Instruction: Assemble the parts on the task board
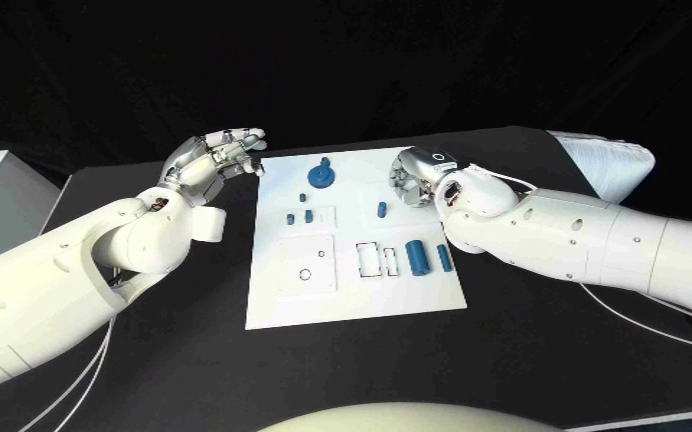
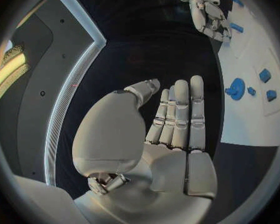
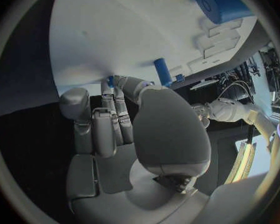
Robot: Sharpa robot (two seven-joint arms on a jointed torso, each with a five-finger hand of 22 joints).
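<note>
The white task board (image 1: 346, 297) lies in the middle of the black table. On it are a blue gear (image 1: 323, 174), small blue pieces (image 1: 299, 218), a short blue peg (image 1: 382, 209) and two blue cylinders (image 1: 417, 257). My right hand (image 1: 423, 176) is down on the board's far right part; its thumb and fingertips (image 3: 118, 84) are opening near the board beside a small blue part (image 3: 110, 79). My left hand (image 1: 216, 160) hovers off the board's far left corner, fingers straight and apart, holding nothing. The left wrist view shows this hand (image 2: 174, 119) beside the gear (image 2: 237, 88).
A white cloth-like bundle (image 1: 606, 162) lies at the table's far right, behind my right arm. A grey box edge (image 1: 18, 202) stands at the far left. Bare black table (image 1: 188, 352) lies in front of the board.
</note>
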